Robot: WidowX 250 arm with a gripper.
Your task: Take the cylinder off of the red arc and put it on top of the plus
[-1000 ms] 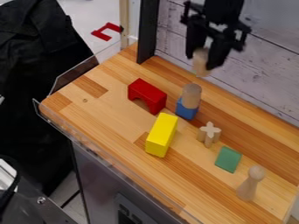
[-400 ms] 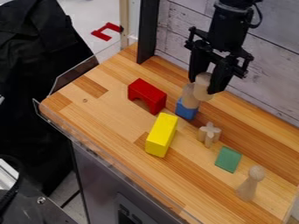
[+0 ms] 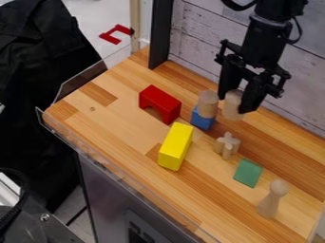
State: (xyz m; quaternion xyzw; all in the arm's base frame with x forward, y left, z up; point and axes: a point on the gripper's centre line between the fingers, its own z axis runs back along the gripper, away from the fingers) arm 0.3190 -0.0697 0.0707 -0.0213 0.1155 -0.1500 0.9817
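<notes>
Camera view: wooden work surface (image 3: 111, 126), striped in light and darker boards, set diagonally; its lower right is cut off by the view's edge.
Black fabric (image 3: 38, 90): folded, along the left edge, cut off there; what it covers cannot be told.
Wall (image 3: 196, 35): pale, weathered planks behind the surface, partly hidden by the arm.
Cabinet front (image 3: 111, 190): grey, below the surface, cut off at the bottom.
Robot arm (image 3: 263, 40): black, entering from the top edge at right, its upper part cut off.
Dark equipment (image 3: 38, 218): lower left corner, cut off, identity unclear.
Clear guard (image 3: 79, 80): along the surface's left edges; its transparent outline is hard to trace.
Black post (image 3: 160, 35): upright at the rear corner, top cut off.
Gripper (image 3: 234, 101): over the rear right of the surface, pointing down, fingers clamped on the held cylinder (image 3: 232, 112).
Yellow block (image 3: 176, 147): lying near the centre.
Red arc (image 3: 158, 101): legs down, left of the blue block (image 3: 203, 118).
Held cylinder: between the fingers, partly covered by them, apart from the red arc and the plus (image 3: 226, 144); height above the surface cannot be judged.
Second cylinder (image 3: 207, 103): upright on the blue block, just left of the held one.
Wooden peg (image 3: 272, 199): upright, lower right.
Green block (image 3: 248, 172): between plus and peg.
Plus: resting on the surface, right of the yellow block.
</notes>
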